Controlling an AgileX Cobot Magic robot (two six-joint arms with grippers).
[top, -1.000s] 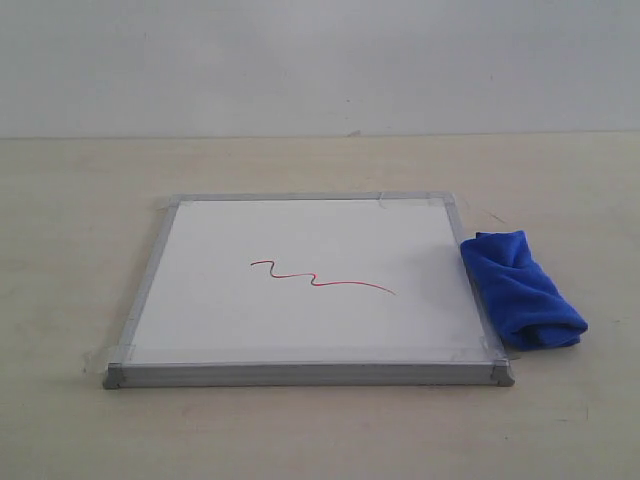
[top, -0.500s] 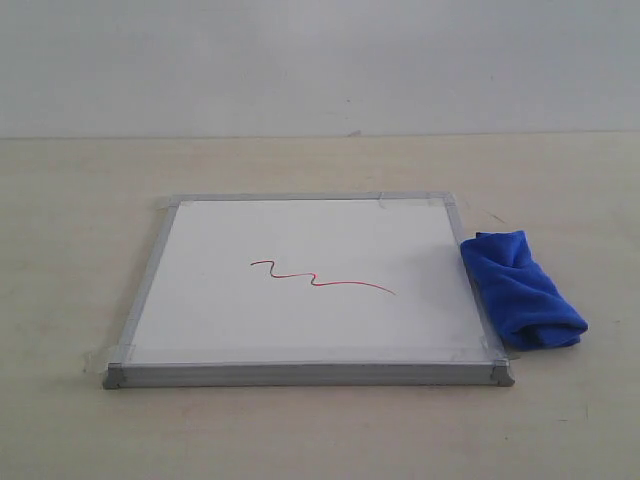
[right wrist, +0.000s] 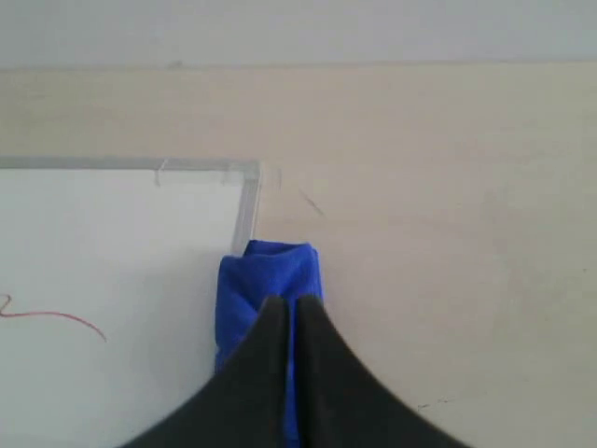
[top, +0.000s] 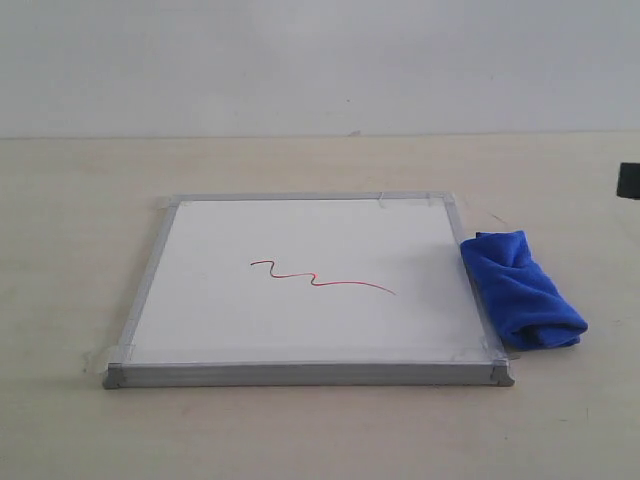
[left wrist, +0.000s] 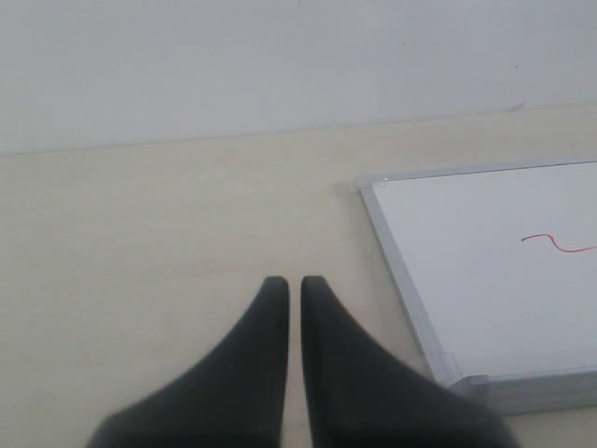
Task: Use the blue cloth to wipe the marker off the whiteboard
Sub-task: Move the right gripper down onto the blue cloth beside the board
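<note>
The whiteboard (top: 300,225) is lying flat on the tabletop (top: 300,160), its corners taped down, presumably so it won't slide under rubbing. The red marker squiggle (top: 320,279) is running across the board's middle, untouched. The blue cloth (top: 520,290) is sitting bunched in a roll just beside the board's right edge, touching the frame, and is handy for the arm working on that side.

The right gripper (right wrist: 291,303) is pointing down toward the cloth. Its fingers (right wrist: 270,355) are pressed almost together with only a thin slit between them, and they are holding nothing. The view from across the room is showing nothing at the cloth itself, so I'm judging the gripper to be well clear of it. It will need to spread those fingers before it can pinch the roll.

The left gripper (left wrist: 294,283) is waiting off the board's left side, near a taped corner. Its fingers (left wrist: 266,345) are likewise nearly closed and empty, perhaps keeping out of the way or standing ready to steady the frame.
</note>
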